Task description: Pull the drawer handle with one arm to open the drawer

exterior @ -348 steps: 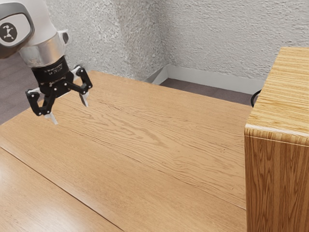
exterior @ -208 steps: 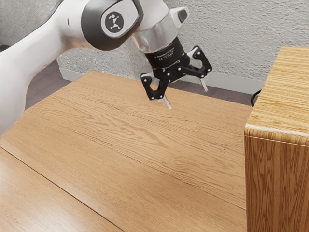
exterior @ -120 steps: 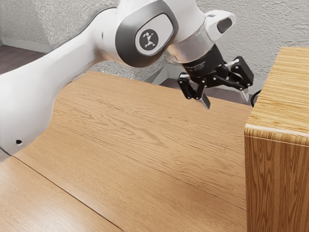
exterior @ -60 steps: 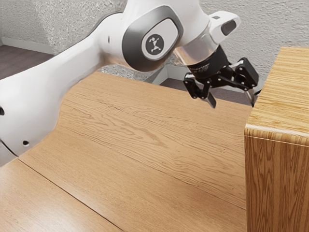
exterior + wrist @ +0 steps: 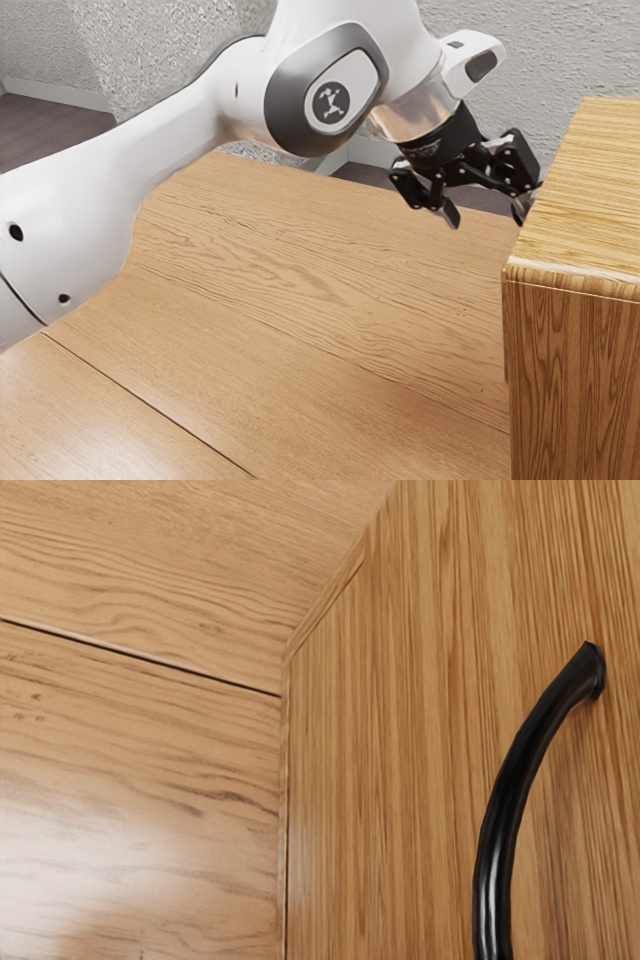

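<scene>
Drawer handle (image 5: 520, 800), black and curved, is fixed to the cabinet (image 5: 420, 730) front. The gripper (image 5: 486, 211) hangs over the table's (image 5: 300, 290) far edge beside the cabinet, fingers spread.

Drawer handle (image 5: 515, 800): black, glossy, curved bar, 1 end fixed into the drawer front (image 5: 400, 740), bowing out from it. Drawer front: light oak grain, flat, upright, its edge clear above the table (image 5: 130, 780). Drawer unit (image 5: 585, 300): oak box standing on the table at the exterior view's right edge. Pulled out or not: can't tell.
</scene>
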Controlling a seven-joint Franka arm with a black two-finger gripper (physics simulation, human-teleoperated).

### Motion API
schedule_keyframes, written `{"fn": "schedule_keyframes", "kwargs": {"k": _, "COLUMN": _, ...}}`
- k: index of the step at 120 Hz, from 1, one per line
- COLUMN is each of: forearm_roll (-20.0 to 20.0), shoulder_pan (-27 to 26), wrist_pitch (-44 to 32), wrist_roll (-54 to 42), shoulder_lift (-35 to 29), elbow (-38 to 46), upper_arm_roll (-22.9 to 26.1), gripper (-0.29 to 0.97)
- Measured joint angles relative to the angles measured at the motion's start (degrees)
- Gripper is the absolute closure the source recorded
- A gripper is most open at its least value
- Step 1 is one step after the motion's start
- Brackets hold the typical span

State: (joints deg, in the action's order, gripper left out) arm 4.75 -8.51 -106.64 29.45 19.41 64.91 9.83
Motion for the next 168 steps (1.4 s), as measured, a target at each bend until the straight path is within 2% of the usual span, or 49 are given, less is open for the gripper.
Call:
{"fn": "schedule_keyframes", "kwargs": {"k": 20, "forearm_roll": -0.14, "shoulder_pan": -0.10, "wrist_pitch": -0.21, "wrist_roll": -0.04, "shoulder_lift": -0.40, "elbow": 0.28, "upper_arm_roll": -0.15, "gripper": 0.21}}
{"fn": "schedule_keyframes", "kwargs": {"k": 74, "forearm_roll": -2.07, "shoulder_pan": 0.42, "wrist_pitch": -0.40, "wrist_roll": 1.15, "shoulder_lift": -2.49, "elbow": 2.95, "upper_arm_roll": -0.20, "gripper": 0.38}}
{"fn": "schedule_keyframes", "kwargs": {"k": 168, "forearm_roll": -3.78, "shoulder_pan": 2.75, "wrist_pitch": -0.35, "wrist_roll": 3.01, "shoulder_lift": -4.82, "elbow": 6.04, "upper_arm_roll": -0.49, "gripper": 0.41}}
